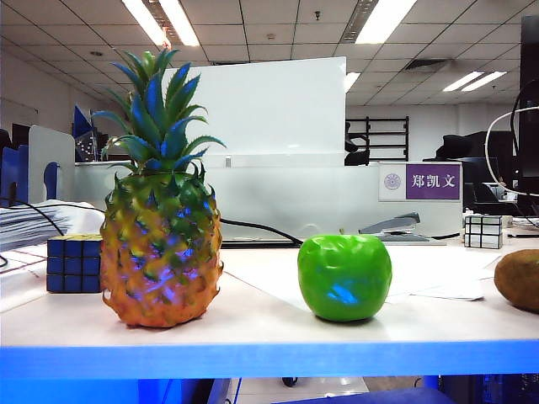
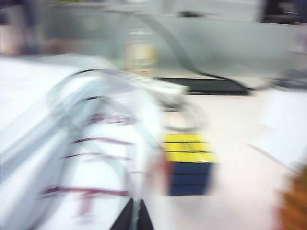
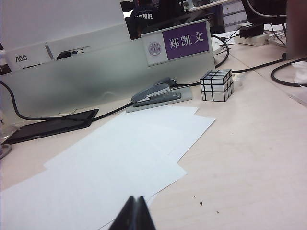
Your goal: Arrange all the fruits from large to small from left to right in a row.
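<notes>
The spiky orange-yellow pineapple, glossy green apple and brown fuzzy kiwi stand left to right, while the left gripper and right gripper are pressed together, empty.

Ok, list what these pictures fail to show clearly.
- Kiwi: exterior view, cut off by the frame's right edge.
- Bottle: left wrist view, label unreadable through motion blur.
- Left claw and right claw: tips shut, absent from the exterior view.
- Blue cube: partly behind the pineapple.
</notes>
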Controlling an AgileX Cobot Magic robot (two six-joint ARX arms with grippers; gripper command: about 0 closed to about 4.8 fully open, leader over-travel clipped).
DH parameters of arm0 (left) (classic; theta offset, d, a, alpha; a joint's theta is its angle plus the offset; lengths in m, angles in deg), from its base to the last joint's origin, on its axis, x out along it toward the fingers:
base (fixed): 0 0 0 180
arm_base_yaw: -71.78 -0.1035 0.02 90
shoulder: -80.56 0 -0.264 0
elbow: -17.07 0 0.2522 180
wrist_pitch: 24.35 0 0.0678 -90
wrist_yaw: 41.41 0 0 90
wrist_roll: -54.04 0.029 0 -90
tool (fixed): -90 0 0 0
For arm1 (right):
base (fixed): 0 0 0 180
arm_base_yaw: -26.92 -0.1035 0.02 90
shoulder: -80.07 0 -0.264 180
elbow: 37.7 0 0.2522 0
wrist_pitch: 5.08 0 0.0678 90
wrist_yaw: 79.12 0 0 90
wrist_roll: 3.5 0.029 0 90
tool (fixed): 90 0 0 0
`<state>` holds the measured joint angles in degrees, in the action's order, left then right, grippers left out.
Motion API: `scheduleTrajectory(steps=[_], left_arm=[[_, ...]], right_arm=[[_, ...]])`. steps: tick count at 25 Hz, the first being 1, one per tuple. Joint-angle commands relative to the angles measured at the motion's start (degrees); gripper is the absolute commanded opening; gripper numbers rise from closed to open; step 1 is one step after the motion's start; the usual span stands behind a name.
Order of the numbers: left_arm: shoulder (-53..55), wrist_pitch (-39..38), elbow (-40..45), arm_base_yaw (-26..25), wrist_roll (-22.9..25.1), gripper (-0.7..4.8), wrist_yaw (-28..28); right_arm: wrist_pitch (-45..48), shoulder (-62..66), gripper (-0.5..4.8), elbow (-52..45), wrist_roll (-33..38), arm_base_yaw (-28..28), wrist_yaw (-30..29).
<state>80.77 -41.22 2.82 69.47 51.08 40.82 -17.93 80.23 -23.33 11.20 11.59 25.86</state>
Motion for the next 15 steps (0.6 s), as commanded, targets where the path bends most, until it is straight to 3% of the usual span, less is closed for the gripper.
scheduleTrajectory(steps=[1,5,15], left_arm=[[-0.09,0.22,-0.07,-1.79,-2.25,-0.05,5.20],[-0.09,0.42,-0.04,-2.05,-3.21,-0.05,10.23],[-0.09,0.96,-0.04,-2.03,-3.34,-0.05,10.51]], right_arm=[[0.59,-0.11,-0.01,0.09,-0.15,-0.04,0.11],[0.59,-0.11,-0.01,0.09,-0.15,-0.04,0.11],[0.59,-0.11,-0.01,0.09,-0.15,-0.04,0.09]])
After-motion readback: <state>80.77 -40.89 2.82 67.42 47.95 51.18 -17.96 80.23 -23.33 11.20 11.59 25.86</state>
